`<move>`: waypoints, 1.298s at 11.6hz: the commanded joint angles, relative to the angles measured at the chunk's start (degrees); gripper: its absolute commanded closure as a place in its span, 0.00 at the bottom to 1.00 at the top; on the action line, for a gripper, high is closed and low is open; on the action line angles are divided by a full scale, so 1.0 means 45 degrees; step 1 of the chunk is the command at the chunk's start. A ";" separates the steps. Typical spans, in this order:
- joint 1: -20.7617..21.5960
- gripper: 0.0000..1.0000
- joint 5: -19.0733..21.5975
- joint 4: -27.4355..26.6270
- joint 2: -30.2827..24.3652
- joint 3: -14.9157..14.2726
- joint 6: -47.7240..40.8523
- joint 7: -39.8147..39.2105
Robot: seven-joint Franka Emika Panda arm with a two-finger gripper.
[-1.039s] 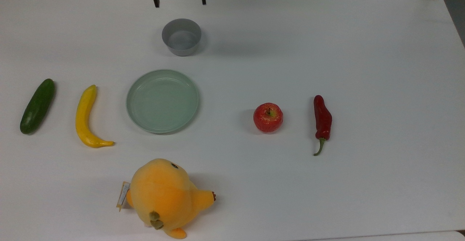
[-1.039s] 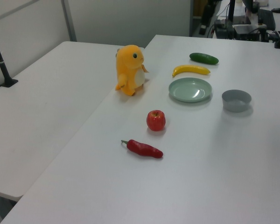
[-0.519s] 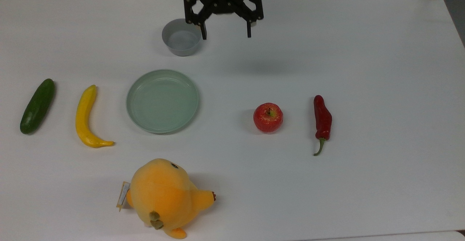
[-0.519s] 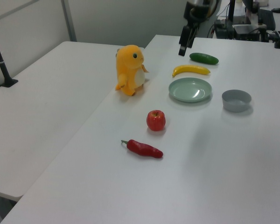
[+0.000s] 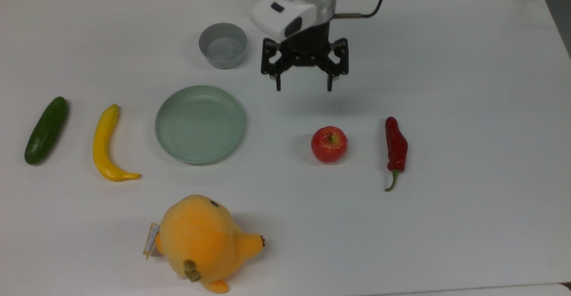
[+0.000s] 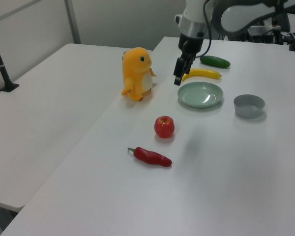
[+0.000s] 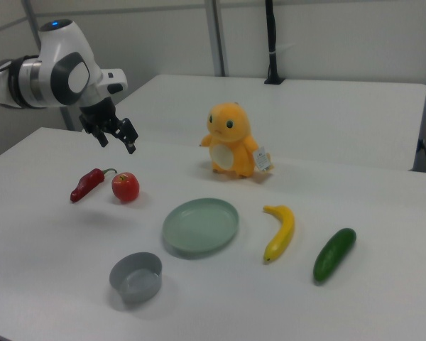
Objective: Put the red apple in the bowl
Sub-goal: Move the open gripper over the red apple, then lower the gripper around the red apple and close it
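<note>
The red apple [image 5: 329, 144] is sitting upright (stem up) on the table, well apart from the empty grey bowl [image 5: 222, 45].

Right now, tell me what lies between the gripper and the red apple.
Nothing: in the top view only bare white table separates the open gripper from the red apple. The right view also shows nothing between them, with the gripper raised above the tabletop.

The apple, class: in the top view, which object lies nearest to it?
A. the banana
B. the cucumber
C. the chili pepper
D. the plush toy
C: in the top view the apple sits just to the left of the chili pepper, while the cucumber, banana and plush toy all lie much farther off.
</note>
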 commanded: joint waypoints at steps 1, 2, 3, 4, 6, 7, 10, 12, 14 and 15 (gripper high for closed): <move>0.0305 0.00 -0.0780 0.0115 0.0934 0.0120 0.0801 0.0963; 0.0344 0.00 -0.0938 0.0096 0.1110 0.0139 0.1014 0.1197; 0.0345 0.00 -0.0998 0.0096 0.1248 0.0198 0.1248 0.1354; 0.0364 0.00 -0.1114 0.0096 0.1500 0.0276 0.1347 0.1453; 0.0656 0.00 -0.1543 0.0115 0.1949 0.0276 0.1406 0.1764; 0.0677 0.00 -0.1661 0.0135 0.2165 0.0296 0.1677 0.1979; 0.0735 0.00 -0.2266 0.0115 0.2731 0.0296 0.2402 0.2487; 0.0872 0.00 -0.2482 0.0115 0.3006 0.0296 0.2868 0.2606; 0.0892 0.00 -0.2619 0.0154 0.3299 0.0296 0.3066 0.2664; 0.0892 0.00 -0.2639 0.0174 0.3358 0.0296 0.3299 0.2703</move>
